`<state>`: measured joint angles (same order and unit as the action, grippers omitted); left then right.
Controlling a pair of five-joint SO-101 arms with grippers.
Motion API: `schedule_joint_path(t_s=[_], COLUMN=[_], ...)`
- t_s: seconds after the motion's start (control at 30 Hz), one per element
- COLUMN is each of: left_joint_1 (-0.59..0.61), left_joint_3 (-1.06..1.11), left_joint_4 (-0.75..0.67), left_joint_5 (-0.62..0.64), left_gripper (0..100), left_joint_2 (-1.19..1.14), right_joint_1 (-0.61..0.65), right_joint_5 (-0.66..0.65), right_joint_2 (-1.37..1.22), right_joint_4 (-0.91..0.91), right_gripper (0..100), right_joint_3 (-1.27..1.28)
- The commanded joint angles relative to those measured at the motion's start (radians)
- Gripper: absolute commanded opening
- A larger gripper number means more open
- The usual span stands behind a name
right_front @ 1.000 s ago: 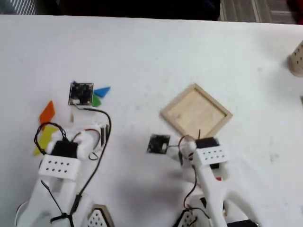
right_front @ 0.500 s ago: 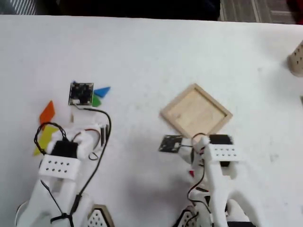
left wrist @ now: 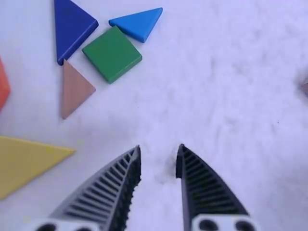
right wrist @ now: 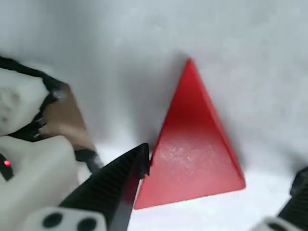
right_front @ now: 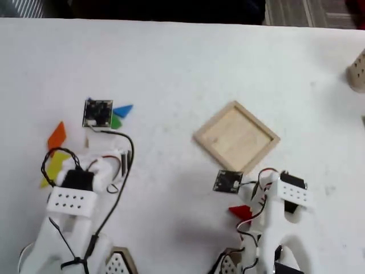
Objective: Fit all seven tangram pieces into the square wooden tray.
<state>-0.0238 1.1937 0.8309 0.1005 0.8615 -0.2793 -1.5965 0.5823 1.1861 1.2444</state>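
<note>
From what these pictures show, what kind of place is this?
Probably a robotics test bench: two robot arms side by side at a white table, with coloured tangram pieces and a wooden tray laid out.

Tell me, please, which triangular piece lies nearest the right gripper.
The red triangle, between the right gripper's open fingers; the other triangles lie by the left arm.

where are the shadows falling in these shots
High view: a soft shadow lies on the table between the two arms. Right wrist view: a dark band runs beside the red triangle. Left wrist view: a faint shadow sits by the tips of the left gripper.
</note>
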Motion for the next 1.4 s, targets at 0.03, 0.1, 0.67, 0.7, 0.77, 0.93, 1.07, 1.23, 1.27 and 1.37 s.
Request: schedule_joint_path(t_s=[0.03, 0.1, 0.67, 0.7, 0.77, 0.93, 1.07, 1.23, 1.27, 1.37], left_joint_1=[-0.004, -0.004, -0.002, -0.002, -0.002, -0.002, -0.002, -0.002, -0.002, -0.002], left_joint_3=[-0.011, -0.011, -0.009, -0.009, -0.009, 0.009, 0.038, 0.038, 0.038, 0.038], left_joint_4=[-0.023, -0.021, -0.025, -0.025, -0.025, -0.063, -0.124, -0.127, -0.129, -0.130], left_joint_5=[0.006, 0.006, 0.005, 0.005, 0.003, 0.003, 0.003, 0.002, -0.009, -0.037], left_gripper=[14, 14, 14, 14, 14, 14, 14, 14, 14, 14], left_joint_2=[0.001, 0.001, 0.001, 0.001, 0.001, -0.005, -0.005, -0.005, -0.005, -0.005], right_joint_1=[-0.070, -0.111, -0.070, -0.065, -0.039, -0.024, 0.005, 0.001, 0.004, 0.010], right_joint_5=[-0.018, -0.018, 0.130, 0.129, 0.132, 0.133, 0.133, 0.157, 0.187, 0.259], right_joint_2=[0.021, 0.018, 0.013, 0.012, 0.012, 0.012, 0.016, 0.018, 0.021, 0.022], right_joint_4=[-0.136, -0.271, -0.099, -0.056, -0.008, -0.047, -0.059, -0.059, -0.059, -0.062], right_gripper=[43.3, 43.3, 43.3, 43.0, 39.3, 19.1, 8.6, 8.1, 8.3, 8.5], right_joint_3=[-0.002, 0.005, -0.077, -0.083, -0.081, -0.025, -0.014, -0.012, -0.012, -0.021])
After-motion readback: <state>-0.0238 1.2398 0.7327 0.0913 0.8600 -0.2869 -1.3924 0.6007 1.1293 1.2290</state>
